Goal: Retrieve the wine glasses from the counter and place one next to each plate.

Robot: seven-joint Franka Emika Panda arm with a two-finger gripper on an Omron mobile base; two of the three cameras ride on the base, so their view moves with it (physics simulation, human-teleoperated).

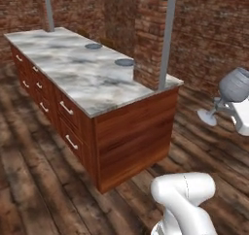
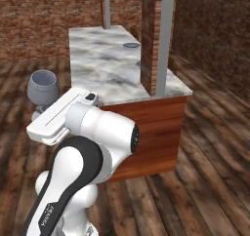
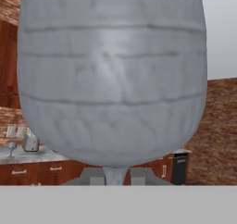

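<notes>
The gripper (image 3: 115,176) is closed on the thin stem of a wine glass (image 1: 234,86), its two fingers (image 3: 92,176) pressed against the stem from either side just under the bowl. In the hand view the greyish bowl looms directly above the fingertips. From the left base view the glass hangs in the air, tilted, with its round foot pointing left and down, well off the right end of the marble island (image 1: 82,78) and above bare wooden floor (image 1: 29,180). From the right base view the glass sits to the left of the arm (image 2: 93,132), bowl mouth up, clear of the island's near corner.

Two flat blue-grey plates rest on the island top: the near plate (image 1: 125,62) lies close to the back edge beside the grey post (image 1: 167,40), and the far plate (image 1: 93,46) lies further along the same edge. The marble around both plates is bare, with open surface towards the drawer side. A brick pillar (image 2: 151,35) stands on the island top, near its near end.

Far off in the hand view, a counter (image 3: 28,156) runs along the brick wall.
</notes>
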